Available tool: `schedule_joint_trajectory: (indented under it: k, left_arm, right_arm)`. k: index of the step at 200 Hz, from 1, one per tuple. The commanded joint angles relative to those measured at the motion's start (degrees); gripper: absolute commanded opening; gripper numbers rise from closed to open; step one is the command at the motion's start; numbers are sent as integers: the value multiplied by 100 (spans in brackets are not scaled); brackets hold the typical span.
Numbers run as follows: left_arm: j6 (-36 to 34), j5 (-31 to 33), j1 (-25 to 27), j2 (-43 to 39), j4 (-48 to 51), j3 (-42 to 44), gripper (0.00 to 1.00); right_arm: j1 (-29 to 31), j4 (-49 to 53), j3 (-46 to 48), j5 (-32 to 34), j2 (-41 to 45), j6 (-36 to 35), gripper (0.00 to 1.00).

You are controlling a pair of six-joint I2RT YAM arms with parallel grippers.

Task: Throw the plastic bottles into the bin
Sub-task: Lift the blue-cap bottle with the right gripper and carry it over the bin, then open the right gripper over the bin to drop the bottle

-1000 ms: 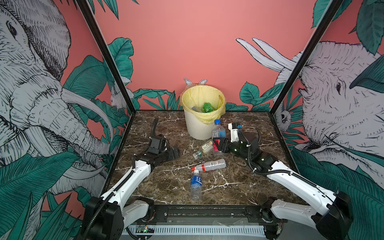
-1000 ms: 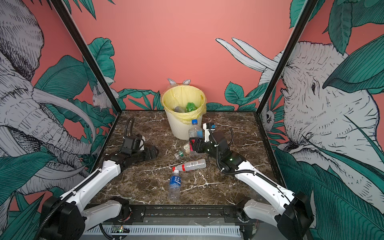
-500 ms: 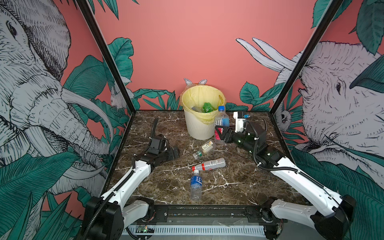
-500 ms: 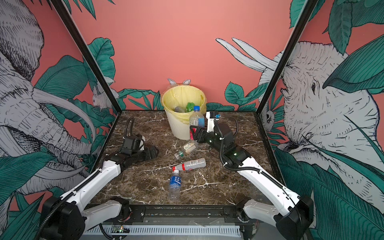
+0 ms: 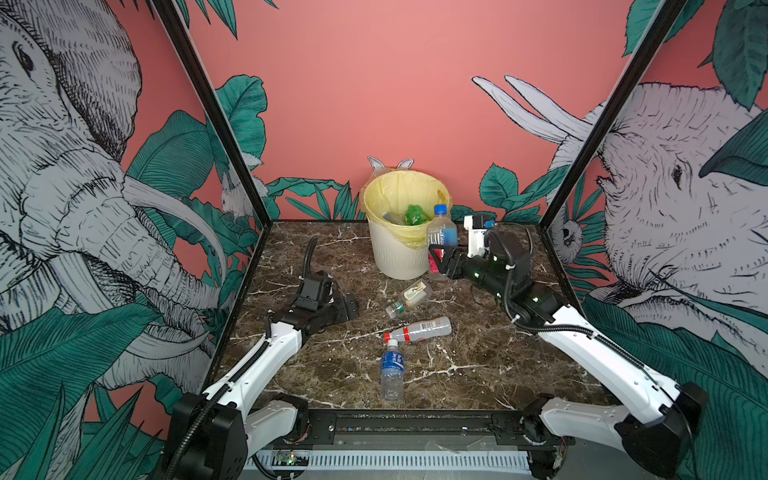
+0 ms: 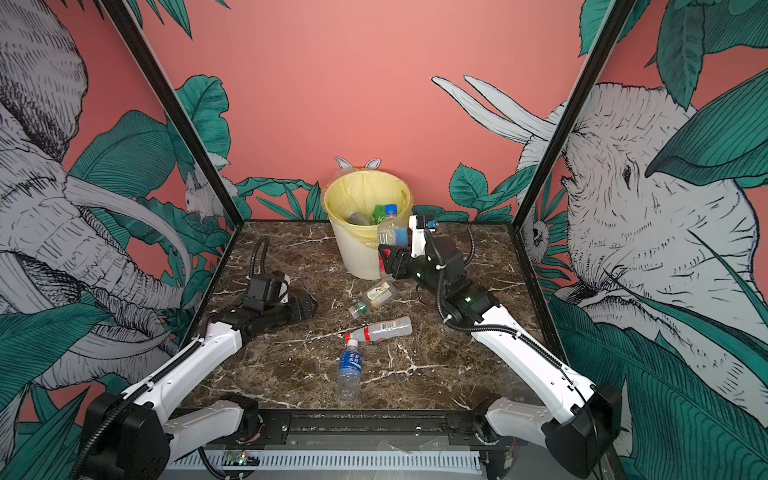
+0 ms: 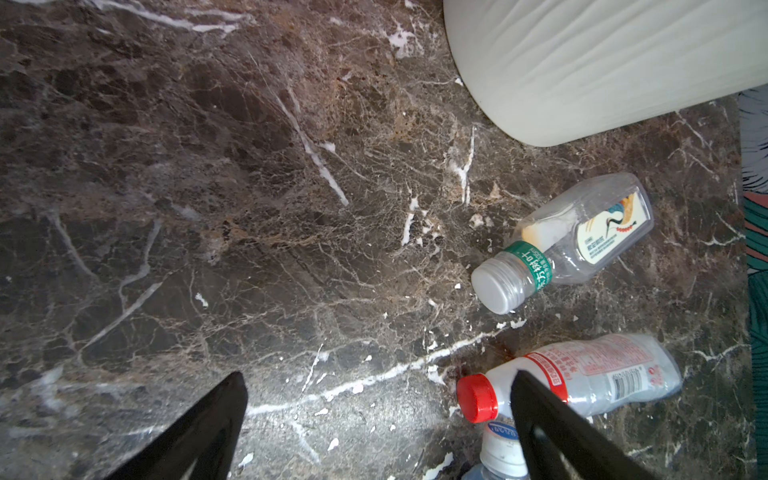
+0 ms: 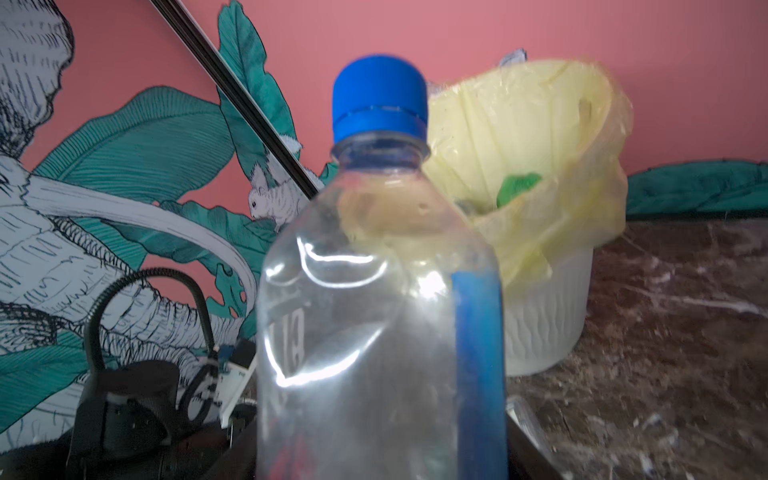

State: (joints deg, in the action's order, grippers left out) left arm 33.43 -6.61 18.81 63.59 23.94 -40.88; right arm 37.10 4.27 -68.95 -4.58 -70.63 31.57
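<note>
Our right tool is clenched around the lower body of the blue-capped bottle. It holds the bottle upright, which we judge lets it clear the rim before tipping. The bottle is just beside the bin, at its 4 o'clock. The bin stands at 12 o'clock on the worktop, with a green bottle inside. Our left tool hangs released and empty near 9 o'clock, clear of the carry. The white-capped bottle, red-capped bottle and blue-labelled bottle lie at centre.
</note>
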Motion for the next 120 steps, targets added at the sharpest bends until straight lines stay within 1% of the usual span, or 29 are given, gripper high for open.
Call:
schedule_joint_trajectory:
  k: [1,10,20,27,36,52,64,71,79,102,120]
  left_arm:
    - [38,-38,-35,-123,26,-25,99]
    - [85,-60,-39,-136,-1,-17,99]
    - [158,-123,-35,-154,-53,-1,99]
    - [215,-186,-35,-164,-102,10,99]
    - [287,-271,-33,-184,-139,14,99]
    - [363,-401,-35,-240,-156,3,99]
    - [366,-431,-35,-311,-108,-14,99]
    - [344,-417,-35,-352,-55,-26,99]
    - [323,-401,-39,-408,6,-37,99]
    - [261,-412,-35,-473,81,-50,99]
    - [221,-464,-39,-430,102,-78,99]
  right_arm:
    - [-62,-121,-1147,-38,-701,-392,65]
    - [-121,225,-1844,91,-1202,-514,67]
    - [-215,782,-2811,250,-1918,-555,74]
    - [-300,1265,-3528,346,-2479,-564,87]
    - [-383,1910,-4545,499,-3083,-628,99]
    - [-462,2851,-6035,637,-3860,-663,99]
    - [-476,3163,-6606,643,-4065,-684,99]
    - [-469,3114,-6626,633,-3997,-717,99]
    - [-467,2889,-6364,644,-3773,-744,99]
    - [-469,1727,-4721,711,-2769,-822,99]
    - [-470,1459,-3855,837,-2161,-905,99]
